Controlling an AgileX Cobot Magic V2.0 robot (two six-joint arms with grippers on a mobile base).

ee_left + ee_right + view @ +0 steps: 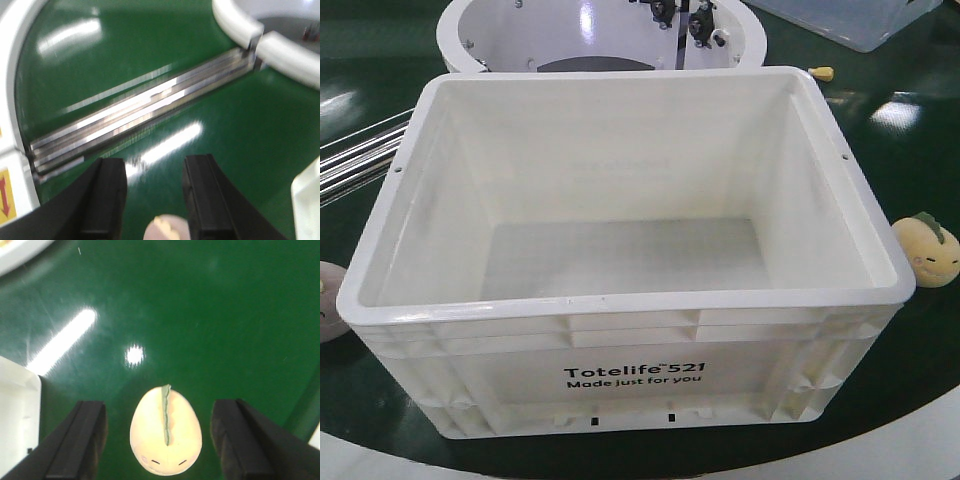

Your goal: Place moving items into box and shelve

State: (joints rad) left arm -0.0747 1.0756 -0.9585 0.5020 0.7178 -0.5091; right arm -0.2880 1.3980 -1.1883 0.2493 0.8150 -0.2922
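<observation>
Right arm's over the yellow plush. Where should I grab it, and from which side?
Come straight down from above and grip across its wide middle. The yellow plush lies flat on the green surface, centred in the open right gripper, with its leaf strip running lengthwise between the fingers.

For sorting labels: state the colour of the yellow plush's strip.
The strip is green; right wrist view shows it best.

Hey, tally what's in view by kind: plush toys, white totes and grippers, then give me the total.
Plush toys: 2, the pale yellow plush and the brownish-pink plush
White tote: 1
Grippers: 2, the left gripper and the right gripper, both open
Total: 5
</observation>
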